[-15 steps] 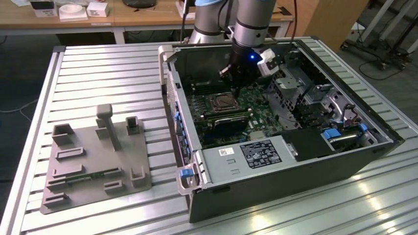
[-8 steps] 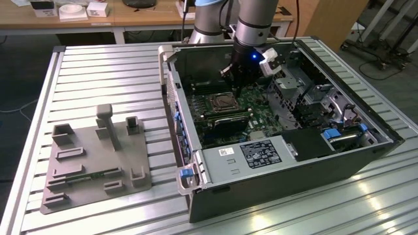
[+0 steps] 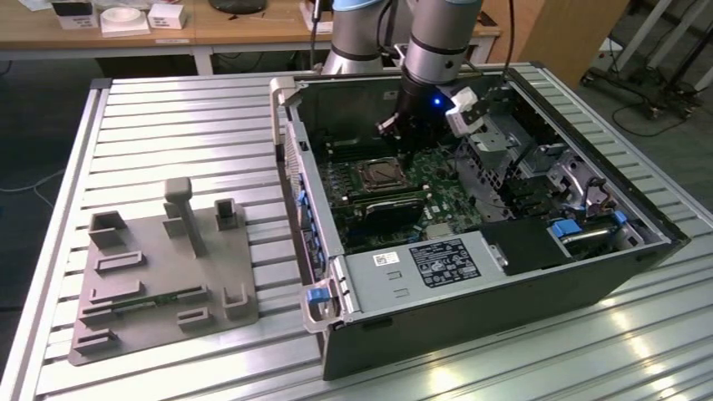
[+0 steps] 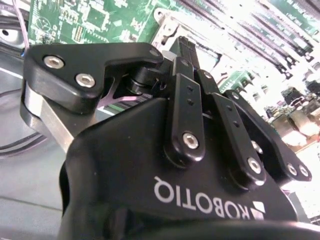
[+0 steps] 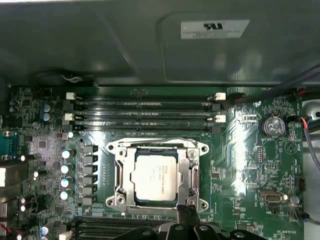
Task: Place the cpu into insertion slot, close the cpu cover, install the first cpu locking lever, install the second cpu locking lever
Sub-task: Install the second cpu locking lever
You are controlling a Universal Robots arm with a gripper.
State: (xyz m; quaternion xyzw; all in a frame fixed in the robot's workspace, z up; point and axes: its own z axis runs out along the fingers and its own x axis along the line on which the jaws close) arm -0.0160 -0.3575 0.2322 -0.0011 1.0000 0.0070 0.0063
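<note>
Already the cpu (image 5: pixel 155 178) lies in the insertion slot (image 5: pixel 196 150), the cpu cover (image 5: pixel 121 176) shut flat around it; the tool (image 5: pixel 187 215) hovers at the slot's edge, fingers clenched together, grasping nothing; labels stay unread.

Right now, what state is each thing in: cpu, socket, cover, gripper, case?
cpu: seated flat in the insertion slot, silvery face up.
cpu cover: down, framing the chip.
gripper: at the socket's edge, holding nothing visible.
computer case: side panel off, board exposed.
memory slots: one bank unfilled, a green module in the other.
</note>
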